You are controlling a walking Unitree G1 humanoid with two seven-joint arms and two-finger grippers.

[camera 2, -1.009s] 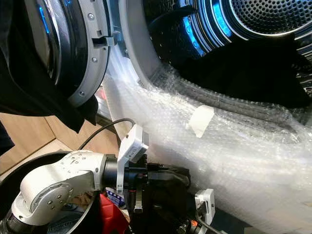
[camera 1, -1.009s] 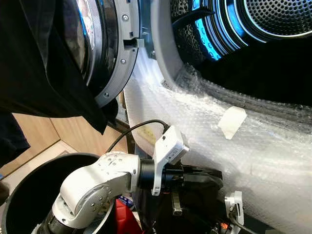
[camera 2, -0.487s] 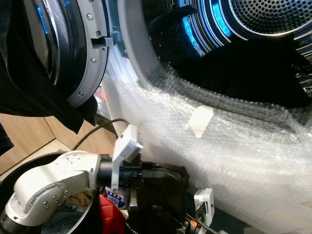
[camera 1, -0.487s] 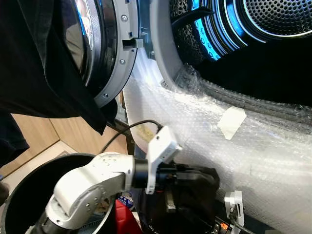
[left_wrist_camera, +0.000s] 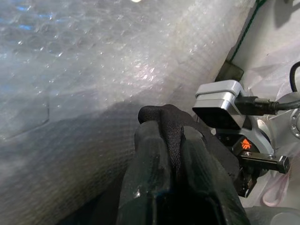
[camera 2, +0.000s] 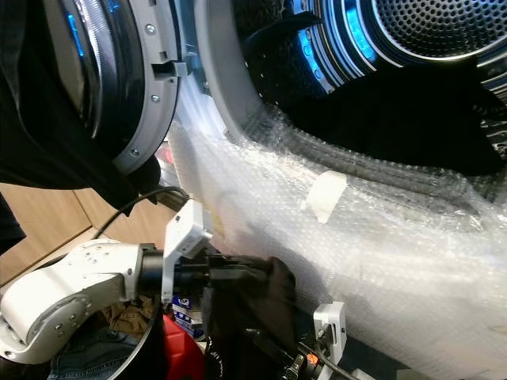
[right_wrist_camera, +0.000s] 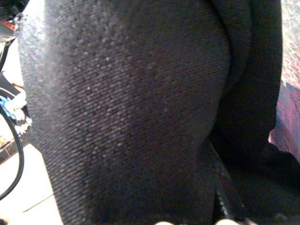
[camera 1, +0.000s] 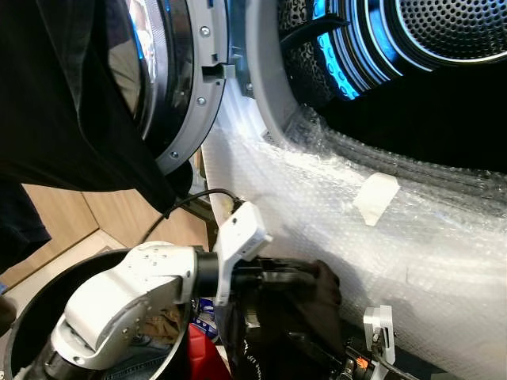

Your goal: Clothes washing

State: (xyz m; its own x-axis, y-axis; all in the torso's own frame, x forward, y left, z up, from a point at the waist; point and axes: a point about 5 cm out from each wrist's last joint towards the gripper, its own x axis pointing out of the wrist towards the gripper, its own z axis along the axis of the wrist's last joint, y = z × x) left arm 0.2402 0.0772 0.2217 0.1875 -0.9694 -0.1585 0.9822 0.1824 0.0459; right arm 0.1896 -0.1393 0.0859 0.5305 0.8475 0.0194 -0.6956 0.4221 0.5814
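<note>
**Left eye view: dark garment gripped below the washer's mouth**

Left eye view shows a black garment (camera 1: 289,317), matte and finely woven, bunched into a thick fold just below the bubble wrap (camera 1: 380,237) that covers the front of the washing machine (camera 1: 261,95). In the left wrist view the cloth is pinched into a narrow ridge between the two black fingers (left_wrist_camera: 150,183) of the left hand (camera 1: 273,273), which is clenched on it. The right wrist view looks straight onto the same dark weave at close range.

The left arm (camera 1: 127,305) reaches in from the robot's left, its silver elbow bent above a round dark basket (camera 1: 40,317) holding denim and a tan cloth, and its wrist points to the right toward the washer. The right hand's wrist camera bracket (camera 1: 379,328) shows low beside the garment; whether that hand is clenched or released, I cannot tell.

Above, the washer door (camera 1: 178,87) stands open, with another black cloth (camera 1: 63,103) hanging in front of it. The perforated drum (camera 1: 444,32) is lit blue inside.
</note>
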